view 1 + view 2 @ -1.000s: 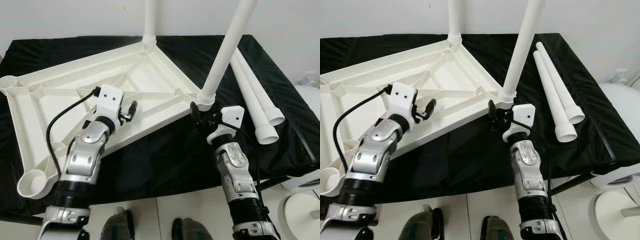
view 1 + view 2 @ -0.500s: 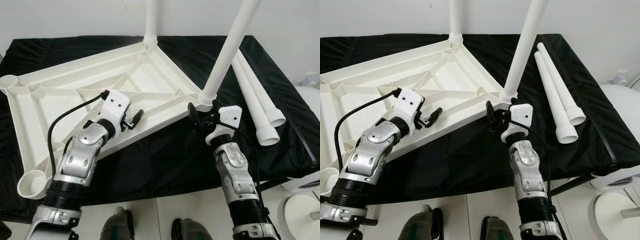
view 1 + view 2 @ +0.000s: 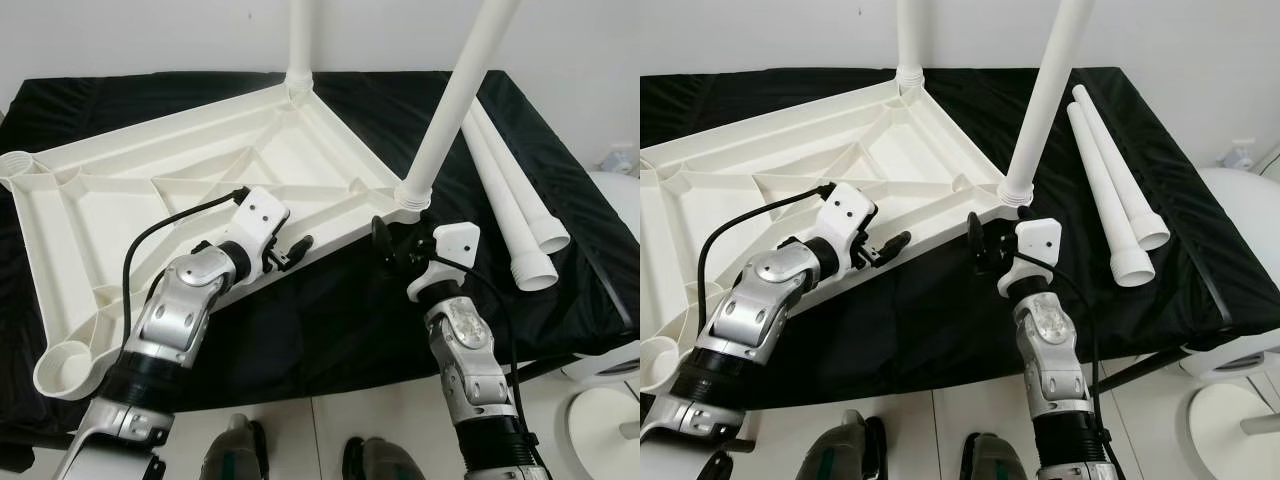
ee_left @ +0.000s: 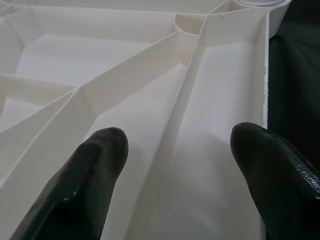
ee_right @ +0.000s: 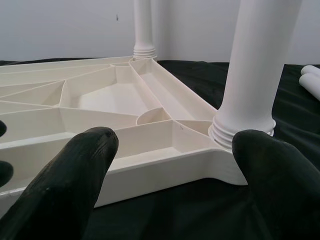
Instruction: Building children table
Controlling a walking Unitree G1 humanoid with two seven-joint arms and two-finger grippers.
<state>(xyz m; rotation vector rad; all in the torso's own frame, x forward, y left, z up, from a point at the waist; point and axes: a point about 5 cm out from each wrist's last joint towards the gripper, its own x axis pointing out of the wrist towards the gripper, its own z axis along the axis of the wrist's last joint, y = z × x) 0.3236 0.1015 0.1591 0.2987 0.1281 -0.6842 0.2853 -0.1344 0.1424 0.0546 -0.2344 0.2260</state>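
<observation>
A white tabletop (image 3: 150, 190) lies upside down on the black-covered table, ribbed underside up. Two white legs stand in its sockets: one at the far corner (image 3: 301, 40), one at the right corner (image 3: 450, 100). Two loose legs (image 3: 515, 215) lie side by side on the cloth to the right. My left gripper (image 3: 292, 252) is open over the tabletop's near edge, its fingers (image 4: 95, 170) above a rib. My right gripper (image 3: 392, 240) is open just in front of the right corner socket (image 5: 242, 132), holding nothing.
Empty leg sockets sit at the left corner (image 3: 18, 163) and the near-left corner (image 3: 68, 365). A white round base (image 3: 605, 415) stands on the floor at the right. The black cloth (image 3: 330, 320) hangs over the table's front edge; my feet (image 3: 235, 455) are below.
My left gripper has swung right and down, from over the ribs to the tabletop's near edge. My right gripper has drawn slightly back and left from the leg's base.
</observation>
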